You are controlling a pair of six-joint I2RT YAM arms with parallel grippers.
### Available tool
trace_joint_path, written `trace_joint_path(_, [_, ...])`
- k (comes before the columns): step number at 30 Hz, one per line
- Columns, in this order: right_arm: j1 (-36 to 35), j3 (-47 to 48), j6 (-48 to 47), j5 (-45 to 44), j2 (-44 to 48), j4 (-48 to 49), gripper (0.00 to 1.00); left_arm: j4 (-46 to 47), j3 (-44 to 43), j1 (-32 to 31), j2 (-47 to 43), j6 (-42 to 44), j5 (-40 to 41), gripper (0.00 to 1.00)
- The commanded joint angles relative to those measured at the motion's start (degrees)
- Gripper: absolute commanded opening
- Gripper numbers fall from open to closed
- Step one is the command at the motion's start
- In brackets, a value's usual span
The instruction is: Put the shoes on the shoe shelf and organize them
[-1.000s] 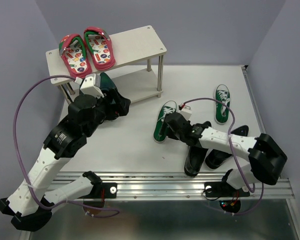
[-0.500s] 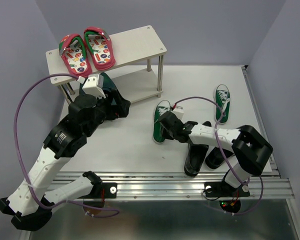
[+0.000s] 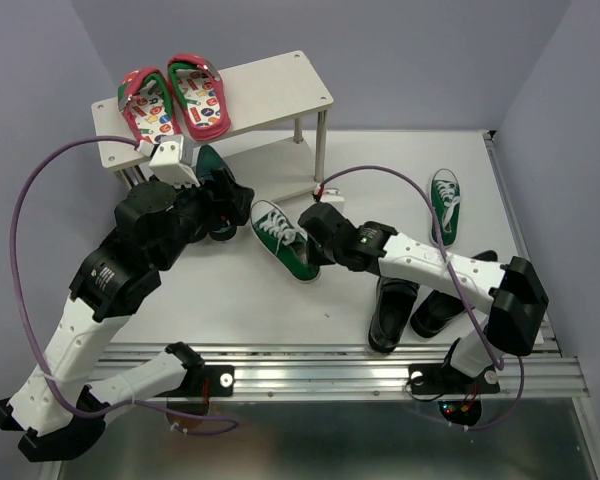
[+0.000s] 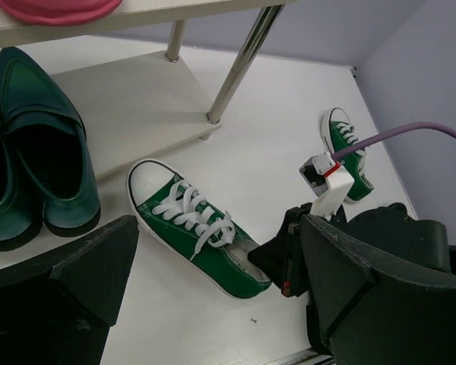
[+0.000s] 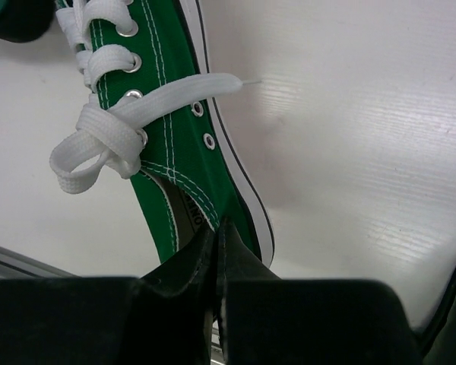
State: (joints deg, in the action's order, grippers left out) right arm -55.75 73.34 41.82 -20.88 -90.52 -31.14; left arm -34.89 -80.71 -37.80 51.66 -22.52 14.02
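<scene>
One green canvas sneaker (image 3: 283, 240) with white laces is held above the table in front of the shoe shelf (image 3: 270, 85), toe pointing toward it. My right gripper (image 3: 310, 260) is shut on the sneaker's (image 5: 175, 152) heel collar, jaws (image 5: 219, 228) pinching the fabric. The left wrist view shows the same sneaker (image 4: 194, 228) with the right gripper (image 4: 289, 255) at its heel. My left gripper (image 3: 230, 205) hangs open above the table, beside the teal dress shoes (image 3: 212, 165) on the lower board (image 4: 144, 106). The other green sneaker (image 3: 444, 205) and the black dress shoes (image 3: 392, 310) lie at the right.
Red flip-flops (image 3: 175, 98) occupy the left half of the top board. A silver shelf leg (image 4: 235, 65) stands just beyond the held sneaker's toe. My right arm's purple cable (image 3: 380, 175) arcs over the table. Grey walls close both sides.
My right gripper shut on the green sneaker's heel and carried it left toward the shelf, turning its toe up-left. The left arm shifted slightly left and stayed open.
</scene>
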Motion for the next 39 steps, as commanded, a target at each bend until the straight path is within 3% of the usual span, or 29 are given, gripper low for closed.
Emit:
trace_joint_path(1, [-0.33,8.99,-3.67,-1.43,2.55,1.34,0.01,2.11,-2.35,-0.17,-0.42,1.52,0.57,0.98])
trace_joint_path(13, [2.12,27.81,-8.07,-9.7,-13.88,3.53,0.01,1.23,-4.9,-0.17,-2.61,0.9,2.76,0.98])
trace_joint_path(29, [7.32,40.56,-3.59,-11.37,-29.7,13.2,0.01,-0.79,-6.75,-0.17,-5.69,-0.06,5.84,0.97])
trace_joint_path(39, [7.85,52.16,-1.92,-9.88,-40.77,14.08,0.01,-1.67,-6.57,-0.17,-6.31,-0.59,5.67,0.97])
